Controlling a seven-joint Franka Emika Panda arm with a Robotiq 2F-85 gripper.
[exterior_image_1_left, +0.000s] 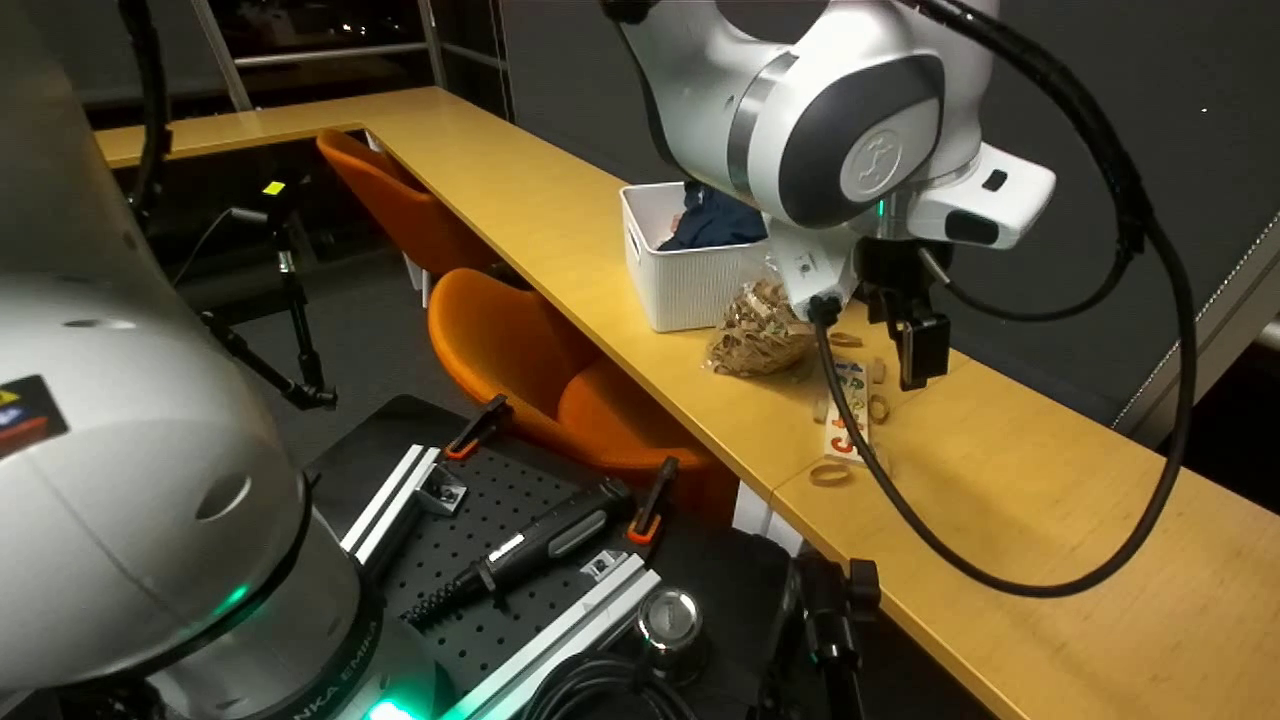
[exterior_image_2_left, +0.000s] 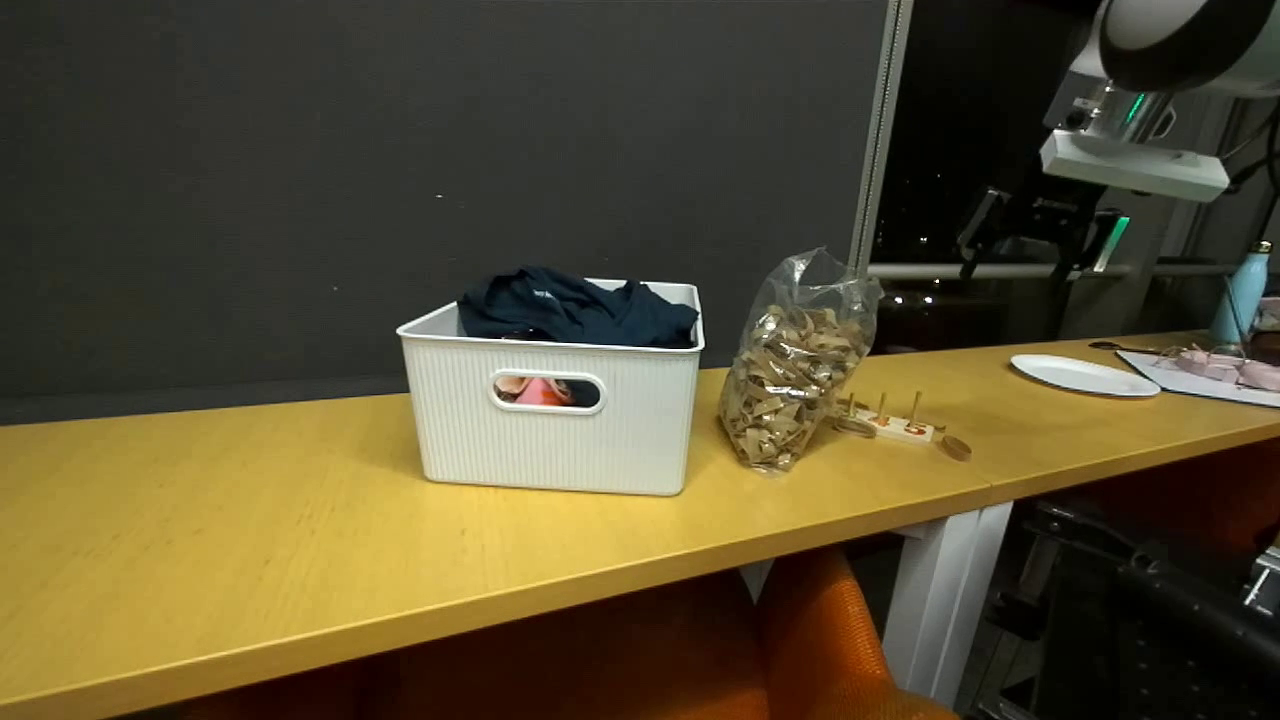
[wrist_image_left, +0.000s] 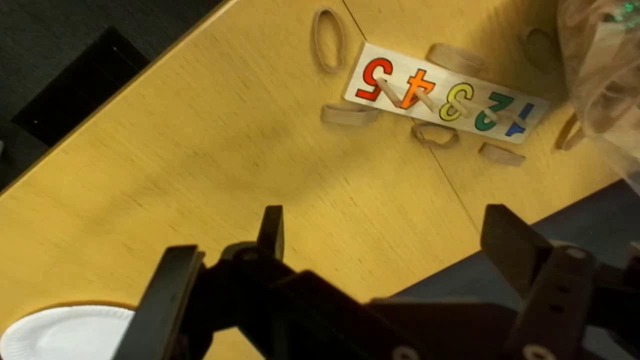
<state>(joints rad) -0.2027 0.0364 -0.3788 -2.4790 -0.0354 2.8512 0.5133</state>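
My gripper hangs above the wooden table with its fingers wide apart and nothing between them. In an exterior view the gripper is well over the tabletop, to the right of a small peg board. That white board carries coloured numbers 1 to 5 and thin upright wooden pegs. Several tan rubber bands lie loose around it, among them a flat band and a short one. Close by the board stands a clear plastic bag full of tan bands, also at the right edge of the wrist view.
A white basket with dark cloth in it stands beside the bag. Past the board lie a white paper plate and a pale blue bottle. Orange chairs sit along the table edge. A black cable loops below the arm.
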